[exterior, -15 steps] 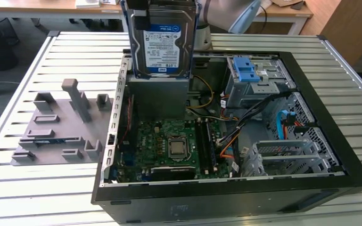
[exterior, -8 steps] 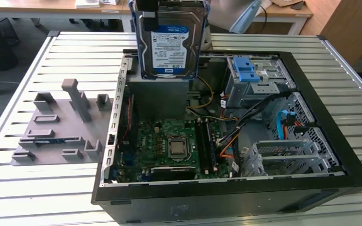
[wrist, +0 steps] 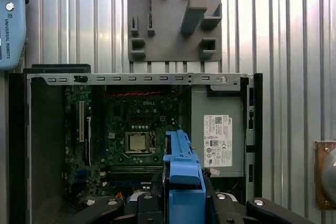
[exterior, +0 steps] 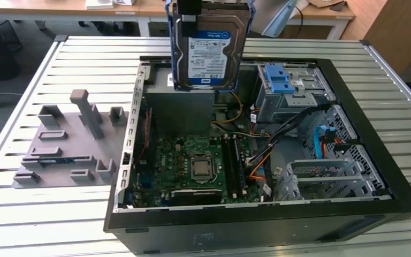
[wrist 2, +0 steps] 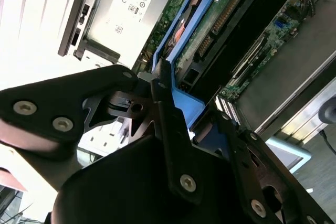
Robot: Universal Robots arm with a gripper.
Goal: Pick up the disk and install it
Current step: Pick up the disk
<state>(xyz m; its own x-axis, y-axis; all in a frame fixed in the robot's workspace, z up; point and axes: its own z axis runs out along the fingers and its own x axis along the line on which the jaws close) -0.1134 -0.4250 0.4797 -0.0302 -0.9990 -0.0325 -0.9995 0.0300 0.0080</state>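
1. One disk [exterior: 209, 51] hangs over the computer case [exterior: 263, 230], at its 12 o'clock side in the exterior view.
2. The gripper [wrist: 184, 203] pinches its blue bracket [wrist 2: 184, 106].
3. Stiff, rather heavy, fragile, I judge; hold the bracket sides.

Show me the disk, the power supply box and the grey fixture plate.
disk [exterior: 209, 59]: exterior view, on its blue-and-white label.
power supply box [wrist: 217, 145]: first wrist view, on its white sticker.
grey fixture plate [wrist: 170, 45]: first wrist view, on its flat base.
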